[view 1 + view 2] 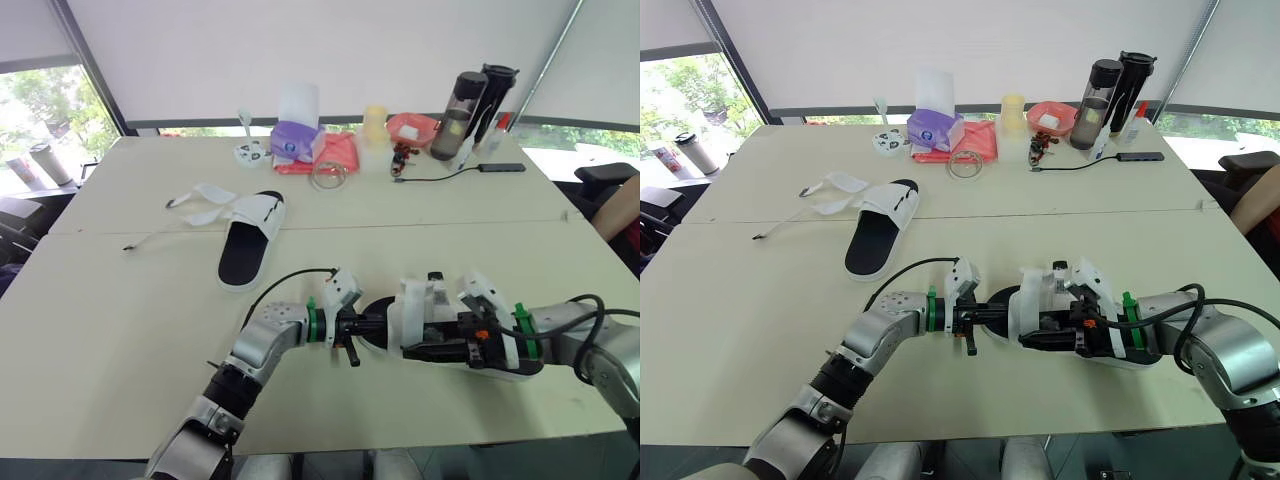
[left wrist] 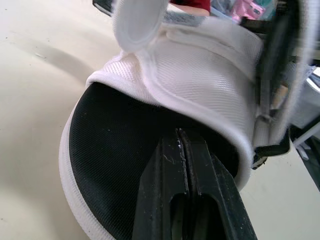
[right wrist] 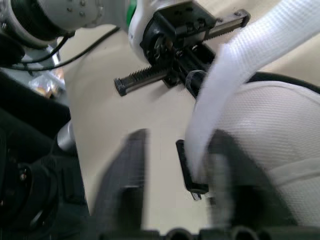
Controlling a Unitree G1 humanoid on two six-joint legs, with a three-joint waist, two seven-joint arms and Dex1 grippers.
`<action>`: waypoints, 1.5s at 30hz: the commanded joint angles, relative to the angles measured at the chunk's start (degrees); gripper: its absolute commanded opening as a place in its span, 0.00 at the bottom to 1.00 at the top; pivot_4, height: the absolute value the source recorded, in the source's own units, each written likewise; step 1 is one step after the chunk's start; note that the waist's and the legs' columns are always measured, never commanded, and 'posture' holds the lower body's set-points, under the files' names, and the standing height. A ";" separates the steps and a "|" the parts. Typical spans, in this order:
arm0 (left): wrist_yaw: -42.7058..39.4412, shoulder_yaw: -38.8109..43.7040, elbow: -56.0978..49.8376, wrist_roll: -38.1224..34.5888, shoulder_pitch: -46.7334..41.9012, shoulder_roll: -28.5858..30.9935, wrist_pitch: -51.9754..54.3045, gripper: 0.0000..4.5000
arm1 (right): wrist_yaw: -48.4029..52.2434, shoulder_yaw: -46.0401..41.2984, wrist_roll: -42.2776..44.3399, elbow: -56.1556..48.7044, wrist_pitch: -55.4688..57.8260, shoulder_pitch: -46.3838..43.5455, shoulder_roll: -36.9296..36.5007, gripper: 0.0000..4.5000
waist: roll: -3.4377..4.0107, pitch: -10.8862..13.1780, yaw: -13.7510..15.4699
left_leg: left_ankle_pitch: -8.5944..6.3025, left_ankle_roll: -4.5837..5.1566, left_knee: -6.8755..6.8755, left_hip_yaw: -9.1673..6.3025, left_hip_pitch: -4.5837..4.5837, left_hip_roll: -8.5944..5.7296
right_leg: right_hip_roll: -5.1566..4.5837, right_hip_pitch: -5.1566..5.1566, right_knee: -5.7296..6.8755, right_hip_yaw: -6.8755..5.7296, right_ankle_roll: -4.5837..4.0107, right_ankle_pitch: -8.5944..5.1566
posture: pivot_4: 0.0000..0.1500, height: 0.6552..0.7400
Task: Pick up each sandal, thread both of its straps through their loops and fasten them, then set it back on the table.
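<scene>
Beige table [image 1: 120, 330] under white window blinds. The head views give the layout. The white mesh sandal with black footbed [image 1: 412, 315] lies at the near edge, with one arm coming in at each end.

Left wrist view adds the contact detail. The left gripper [image 2: 181, 131] has its fingers pressed together with nothing between them, tips on the black footbed just under the mesh upper.

Right wrist view shows the right gripper [image 3: 177, 150] with fingers partly open. A loose white webbing strap [image 3: 235, 65] hangs between them, gripped by neither, and one finger sits against the upper. The left gripper's body shows just beyond.

The second white sandal [image 1: 250, 240] lies flat, well apart toward far left, straps [image 1: 205, 200] splayed open on the table.

Far-edge clutter, clear of both arms:
- purple tissue box [image 1: 295, 145]
- red cloth [image 1: 335, 155]
- pink bowl [image 1: 412, 128]
- two dark bottles [image 1: 458, 115]
- black cable [image 1: 440, 178]

A person's arm [image 1: 620, 215] shows at the right edge.
</scene>
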 commanded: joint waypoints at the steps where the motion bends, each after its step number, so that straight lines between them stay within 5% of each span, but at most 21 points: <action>1: 1.56 0.55 1.84 1.71 1.14 1.42 1.09 0.00 | -5.01 -6.26 2.45 -1.10 2.70 1.78 1.26 0.87 | 0.01 0.00 0.03 | 0.00 0.00 0.01 0.00 0.00 0.00 | 0.00 -0.01 0.01 0.01 0.00 0.00 | 1.00 1.00; 2: 1.54 0.53 1.79 1.71 1.21 1.47 1.09 0.00 | -6.23 -8.35 4.20 -2.21 3.90 2.80 1.83 0.97 | 0.00 0.00 0.02 | 0.00 0.00 0.00 0.00 -0.01 0.00 | 0.00 -0.01 0.01 0.01 0.00 0.00 | 1.00 1.00; 14: 0.45 0.03 2.03 1.58 1.07 1.71 0.80 0.00 | -16.55 -28.84 29.94 -14.07 16.13 18.22 3.31 0.97 | 0.03 -0.02 -0.06 | 0.00 0.01 -0.03 0.01 -0.03 0.03 | -0.05 0.03 0.00 0.03 -0.02 -0.01 | 1.00 1.00; 21: -0.09 -0.30 2.30 1.68 0.55 1.49 0.85 0.00 | -19.23 -18.83 22.23 -21.54 11.90 27.06 5.47 0.97 | 0.04 -0.03 -0.01 | -0.01 0.01 -0.07 0.03 -0.06 0.07 | -0.13 -0.01 -0.07 0.02 -0.03 -0.02 | 1.00 1.00; 27: -0.17 0.31 0.86 0.73 0.21 1.31 2.26 0.00 | -19.64 -13.73 11.68 -17.43 3.32 27.40 7.59 0.97 | 0.04 -0.03 -0.05 | -0.02 0.00 -0.06 0.05 -0.07 0.05 | -0.13 -0.02 -0.12 0.01 -0.03 -0.02 | 1.00 1.00; 45: 0.01 1.15 0.35 1.06 0.42 1.63 3.24 0.00 | -20.09 -13.37 14.59 -14.03 2.21 20.32 11.75 0.97 | 0.03 -0.02 -0.18 | -0.02 0.01 -0.08 0.04 -0.07 0.10 | 0.00 -0.03 -0.10 0.01 -0.03 -0.01 | 1.00 1.00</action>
